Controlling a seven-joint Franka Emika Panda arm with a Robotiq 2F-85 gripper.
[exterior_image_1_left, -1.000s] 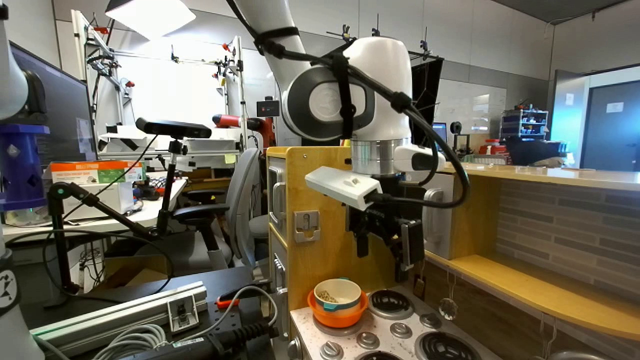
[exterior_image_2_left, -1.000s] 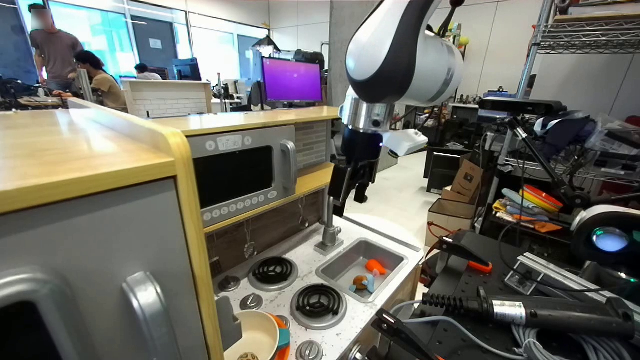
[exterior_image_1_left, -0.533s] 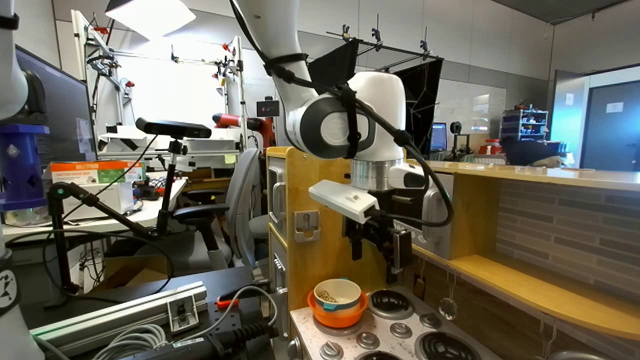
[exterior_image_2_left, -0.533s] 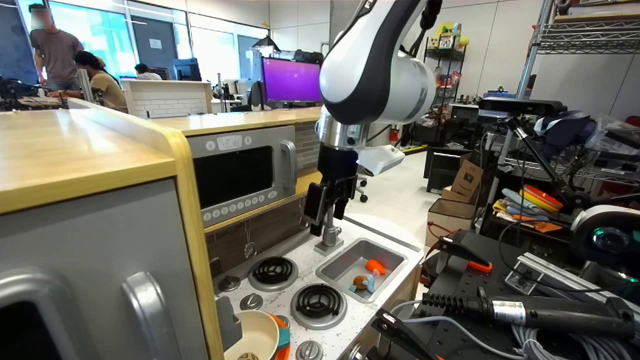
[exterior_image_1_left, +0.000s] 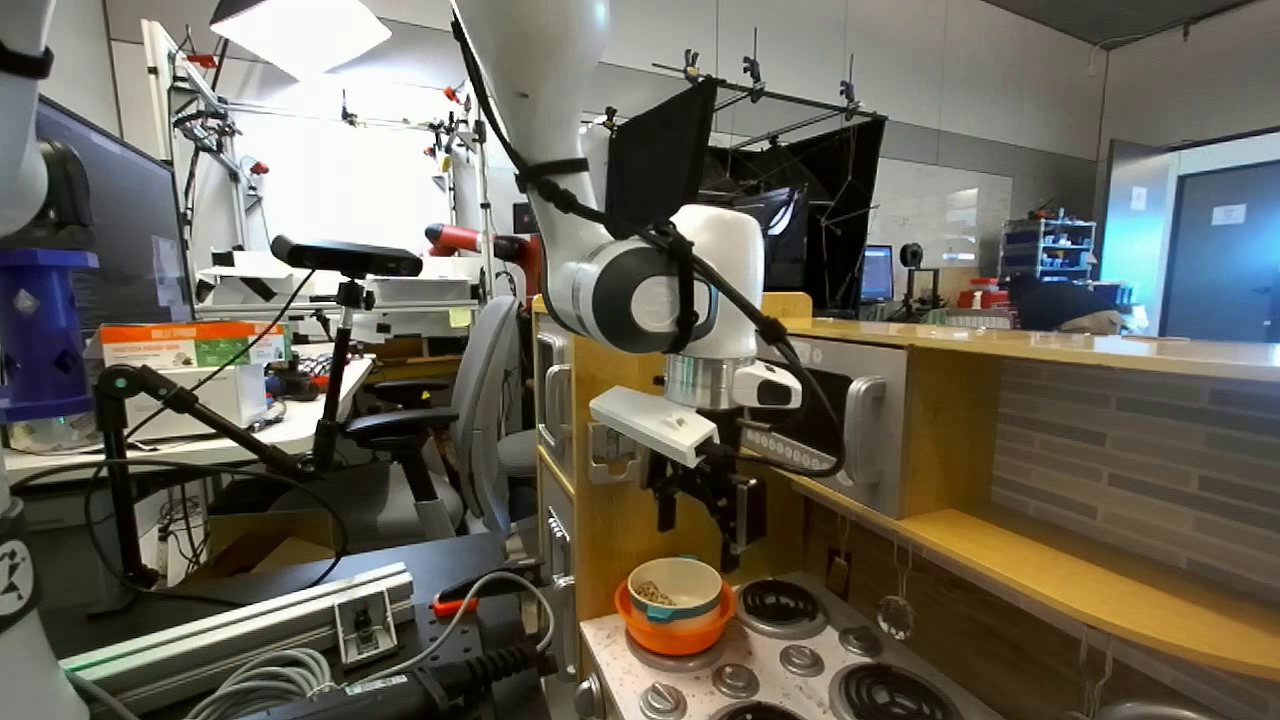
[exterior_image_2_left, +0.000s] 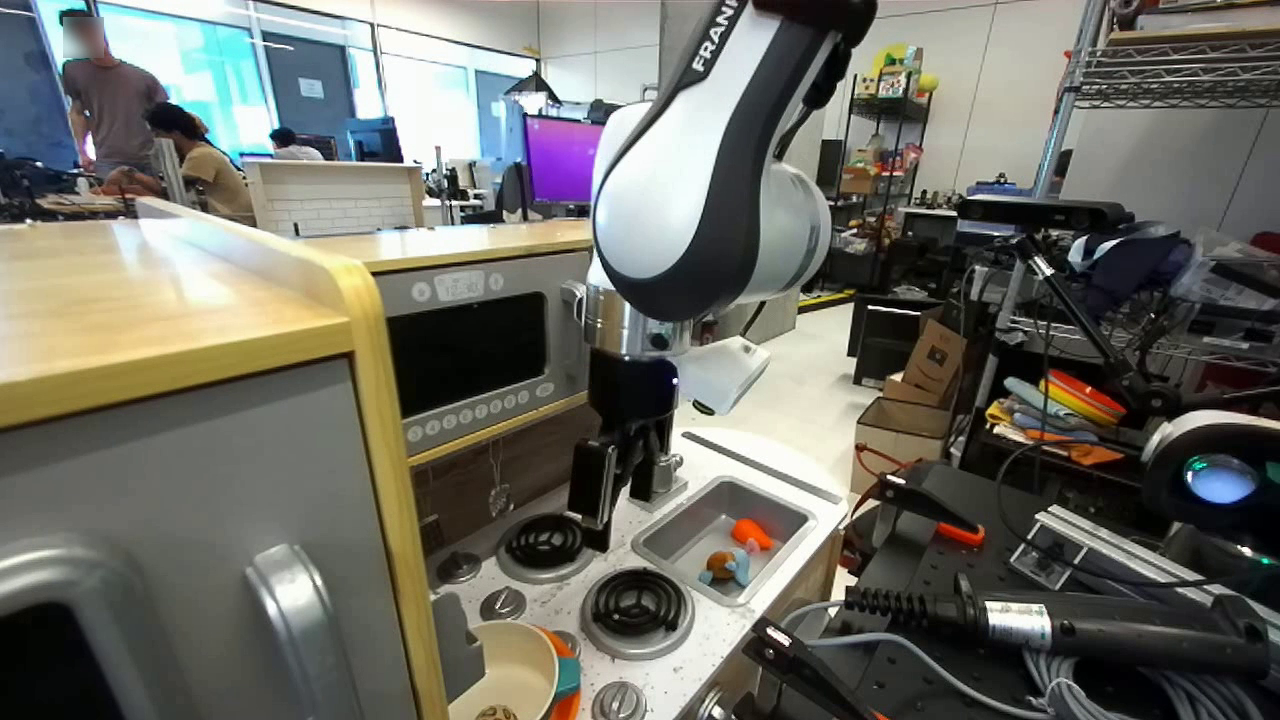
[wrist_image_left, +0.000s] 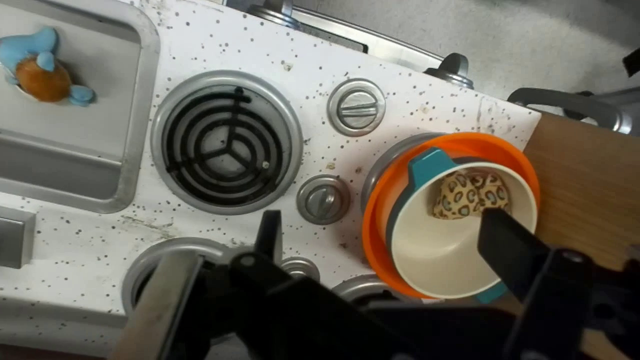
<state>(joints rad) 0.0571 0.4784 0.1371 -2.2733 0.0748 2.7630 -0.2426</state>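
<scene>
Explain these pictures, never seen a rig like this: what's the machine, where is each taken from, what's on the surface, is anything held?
The large white jointed thing is a robot arm, ending in black jaws that do the grasping.

Two pictures look in from outside the arm. The third looks down from its wrist, so the jaws poke in along the bottom.

Below is a play kitchen's speckled worktop with burners, knobs and a sink. An orange bowl sits on one burner; a cream pot is nested in it, with a spotted item inside that I can't identify. In the sink lie a blue-and-brown soft toy and an orange object.

Nothing is held: the jaws stand open above the worktop, with nothing gripped between them.
</scene>
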